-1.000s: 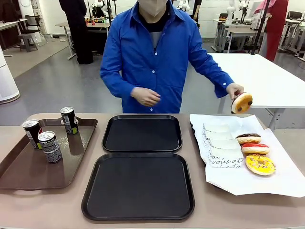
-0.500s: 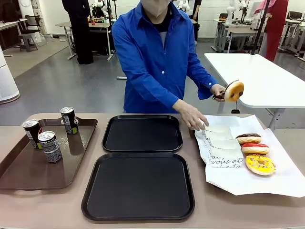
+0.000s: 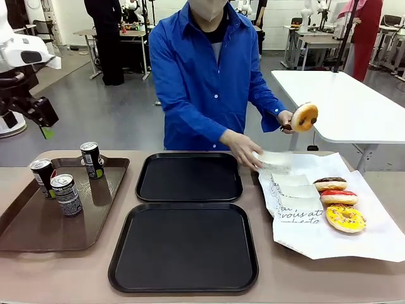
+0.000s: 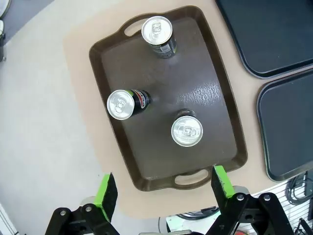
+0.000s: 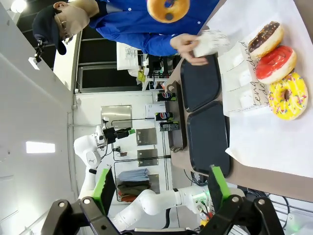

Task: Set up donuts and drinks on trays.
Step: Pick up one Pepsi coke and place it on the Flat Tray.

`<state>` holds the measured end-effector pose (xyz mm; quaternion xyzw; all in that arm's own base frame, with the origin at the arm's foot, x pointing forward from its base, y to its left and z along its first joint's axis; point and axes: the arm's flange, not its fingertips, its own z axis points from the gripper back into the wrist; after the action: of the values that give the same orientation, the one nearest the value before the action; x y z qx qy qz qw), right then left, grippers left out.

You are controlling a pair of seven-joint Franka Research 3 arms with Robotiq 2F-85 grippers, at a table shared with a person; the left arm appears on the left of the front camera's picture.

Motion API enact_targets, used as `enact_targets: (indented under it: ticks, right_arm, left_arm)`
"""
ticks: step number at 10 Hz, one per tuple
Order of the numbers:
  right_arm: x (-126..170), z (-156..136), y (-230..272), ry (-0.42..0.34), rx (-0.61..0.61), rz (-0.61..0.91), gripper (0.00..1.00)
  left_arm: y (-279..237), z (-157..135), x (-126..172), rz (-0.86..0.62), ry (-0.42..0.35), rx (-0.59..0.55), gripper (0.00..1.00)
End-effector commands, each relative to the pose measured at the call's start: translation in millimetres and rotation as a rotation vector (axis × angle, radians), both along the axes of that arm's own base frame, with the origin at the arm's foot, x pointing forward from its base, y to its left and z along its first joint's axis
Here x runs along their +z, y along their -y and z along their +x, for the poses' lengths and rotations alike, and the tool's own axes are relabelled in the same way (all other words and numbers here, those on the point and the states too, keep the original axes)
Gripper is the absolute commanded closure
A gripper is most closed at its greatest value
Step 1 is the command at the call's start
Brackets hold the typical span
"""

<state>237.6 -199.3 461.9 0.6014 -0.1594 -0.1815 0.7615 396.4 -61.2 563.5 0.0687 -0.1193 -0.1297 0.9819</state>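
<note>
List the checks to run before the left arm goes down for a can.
1. Left gripper open: ok.
2. Left gripper above the brown tray: ok.
3. Three cans upright and apart from each other: ok.
4. Near black tray and far black tray bare: ok.
5. Person's hand away from the trays: not ok, it lifts a paper sleeve beside the far black tray's corner.
6. Right gripper open: ok.

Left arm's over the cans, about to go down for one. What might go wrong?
The Pepsi can and the can beside it stand close on the brown tray, so the left gripper's open fingers may clip and topple the neighbour. The person's hand holds a paper sleeve beside the far black tray; placing there now risks contact.
</note>
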Motion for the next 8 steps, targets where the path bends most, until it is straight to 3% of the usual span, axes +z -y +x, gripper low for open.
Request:
enact_targets:
  ticks: [1,7,8]
  right_arm:
    - [-0.8,0.1,0.5,0.009,0.006,0.014,0.00]
    - [-0.8,0.1,0.5,0.009,0.006,0.014,0.00]
    - [-0.8,0.1,0.5,0.009,0.006,0.014,0.00]
  left_arm:
    - [-22.7,3.9,5.3,0.009,0.014,0.010,0.00]
    - [-24.5,2.9,3.8,-0.007,0.006,0.029,0.00]
    - [-12.1,-19.3,-7.4,-0.020,0.008,-0.001,0.00]
